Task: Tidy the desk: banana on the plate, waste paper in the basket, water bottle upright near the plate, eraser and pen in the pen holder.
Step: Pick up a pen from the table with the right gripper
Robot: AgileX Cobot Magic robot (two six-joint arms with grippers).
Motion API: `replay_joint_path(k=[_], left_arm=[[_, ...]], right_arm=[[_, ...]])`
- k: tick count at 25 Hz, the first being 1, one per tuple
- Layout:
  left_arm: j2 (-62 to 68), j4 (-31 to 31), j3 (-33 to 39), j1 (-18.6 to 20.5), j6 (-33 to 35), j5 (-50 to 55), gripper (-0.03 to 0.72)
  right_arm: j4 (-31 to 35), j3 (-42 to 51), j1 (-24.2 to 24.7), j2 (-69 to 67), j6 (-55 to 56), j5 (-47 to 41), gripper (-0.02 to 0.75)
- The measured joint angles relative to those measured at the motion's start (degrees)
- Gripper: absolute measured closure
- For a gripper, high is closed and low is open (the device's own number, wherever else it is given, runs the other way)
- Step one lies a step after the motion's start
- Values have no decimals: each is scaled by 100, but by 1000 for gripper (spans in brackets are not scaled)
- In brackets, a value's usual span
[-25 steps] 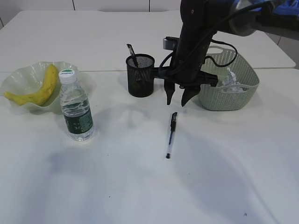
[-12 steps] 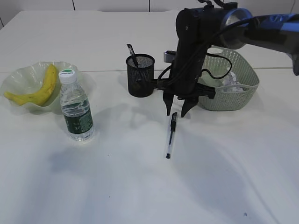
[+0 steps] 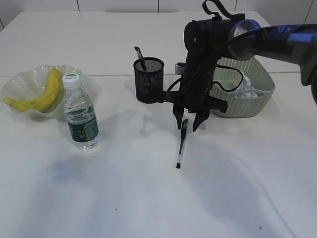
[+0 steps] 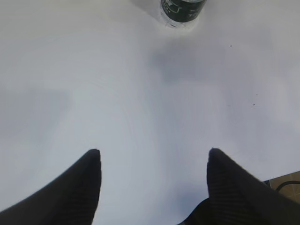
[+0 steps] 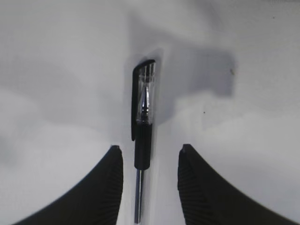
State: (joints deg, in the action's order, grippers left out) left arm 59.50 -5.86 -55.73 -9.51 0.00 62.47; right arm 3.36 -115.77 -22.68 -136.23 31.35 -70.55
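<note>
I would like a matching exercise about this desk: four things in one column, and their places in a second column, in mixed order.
Things:
1. banana
2. water bottle
3. crumpled paper
4. pen on the table

Places:
A. inside the green basket
B. lying between the open jaws of the right gripper
C. on the pale green plate
D. standing upright beside the plate

Pairs: 1-C, 2-D, 3-A, 4-B
</note>
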Motion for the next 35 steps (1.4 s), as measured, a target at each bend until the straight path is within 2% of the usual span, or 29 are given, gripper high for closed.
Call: replay_joint_path(k=[35], left_arm=[[0, 0, 0, 0, 0, -156, 193]], right_arm=[[-133, 0, 0, -127, 0, 12, 446]])
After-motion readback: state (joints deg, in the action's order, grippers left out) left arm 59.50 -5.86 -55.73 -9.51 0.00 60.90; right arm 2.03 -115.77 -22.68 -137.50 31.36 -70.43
